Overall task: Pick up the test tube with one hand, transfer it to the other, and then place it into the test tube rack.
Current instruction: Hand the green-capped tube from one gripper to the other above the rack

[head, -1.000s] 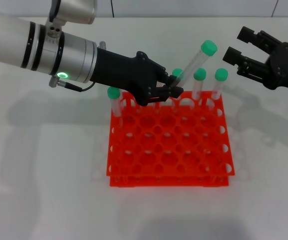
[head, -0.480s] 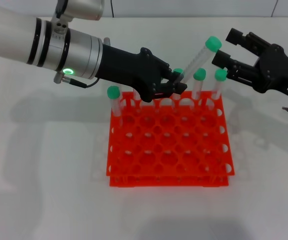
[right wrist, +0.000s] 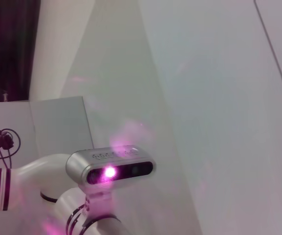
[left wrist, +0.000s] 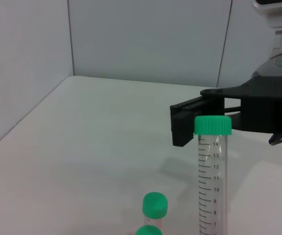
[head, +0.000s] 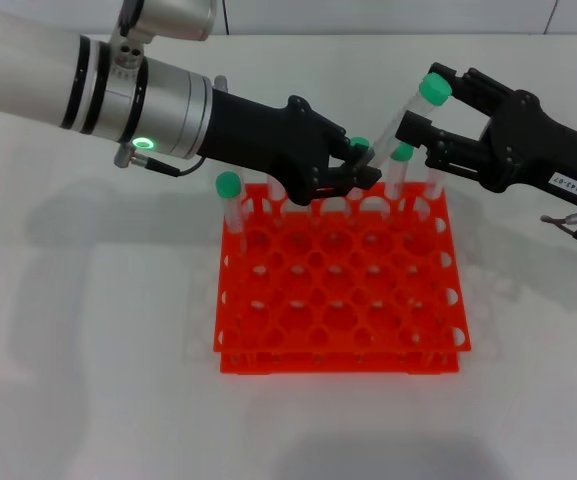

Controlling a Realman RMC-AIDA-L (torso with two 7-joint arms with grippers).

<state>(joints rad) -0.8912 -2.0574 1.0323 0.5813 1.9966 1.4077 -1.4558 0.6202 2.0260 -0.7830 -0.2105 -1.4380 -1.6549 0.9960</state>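
My left gripper [head: 356, 172], unlabelled and on the arm with the green light, is shut on the lower part of the test tube [head: 434, 88]. It holds the tube tilted above the back row of the orange-red rack [head: 338, 362], green cap up and to the right. My right gripper [head: 425, 104], with the white label, is open. Its two fingers stand on either side of the tube's capped end. In the left wrist view the tube [left wrist: 211, 171] stands in front of a black finger [left wrist: 184, 126] of the right gripper.
Other green-capped tubes stand in the rack's back rows: one at the left corner [head: 229, 186], others near the middle [head: 401, 152]. Two of their caps show in the left wrist view [left wrist: 155, 204]. White table surrounds the rack. The right wrist view shows my left wrist camera [right wrist: 110, 169].
My right gripper has moved left, from apart at the right to having its open fingers on either side of the tube's cap end. My left arm has shifted slightly right with the tube.
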